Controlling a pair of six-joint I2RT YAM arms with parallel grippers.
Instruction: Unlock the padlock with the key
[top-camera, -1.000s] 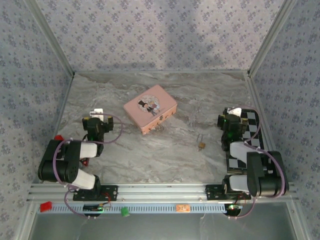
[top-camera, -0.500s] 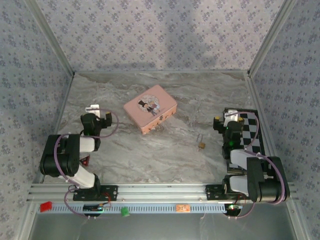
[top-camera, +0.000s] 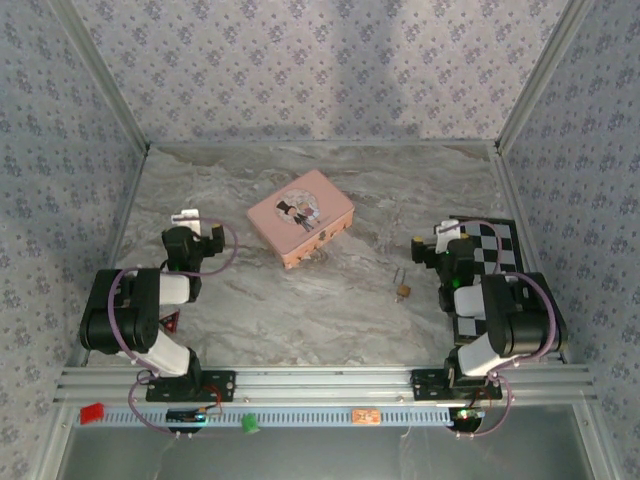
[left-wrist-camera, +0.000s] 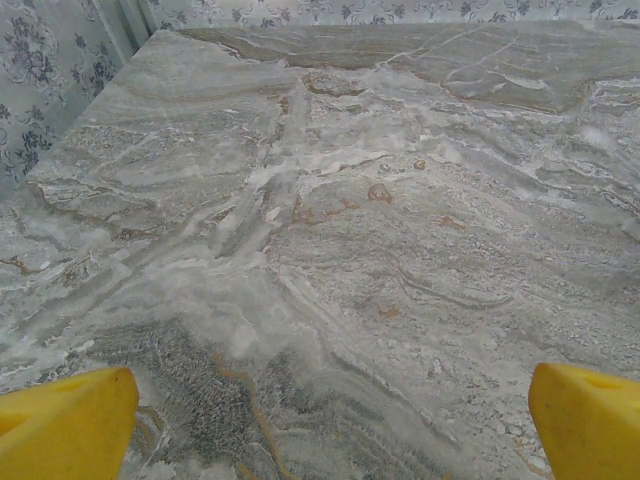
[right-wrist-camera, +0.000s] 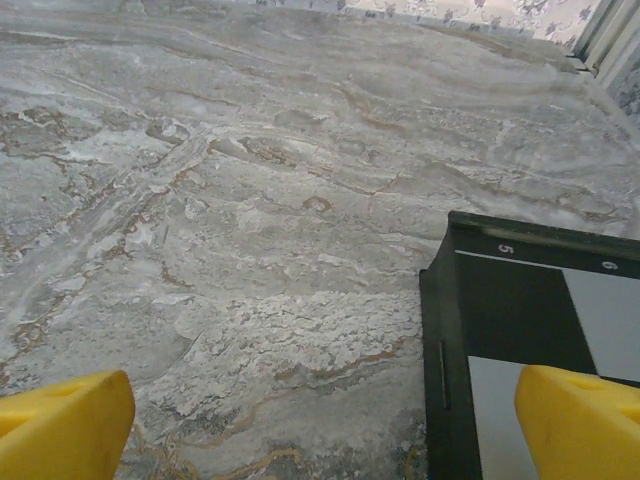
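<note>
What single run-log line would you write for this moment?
phase: pre-grasp | left gripper: open, empty | right gripper: open, empty | padlock: on table, untouched

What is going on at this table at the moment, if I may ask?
Two arms are set to unlock a small padlock, which lies untouched on the marble table, nearer the right arm. The left tool and right tool are both open and empty, the right one beside a checkered board. A pink tin sits further back.
</note>
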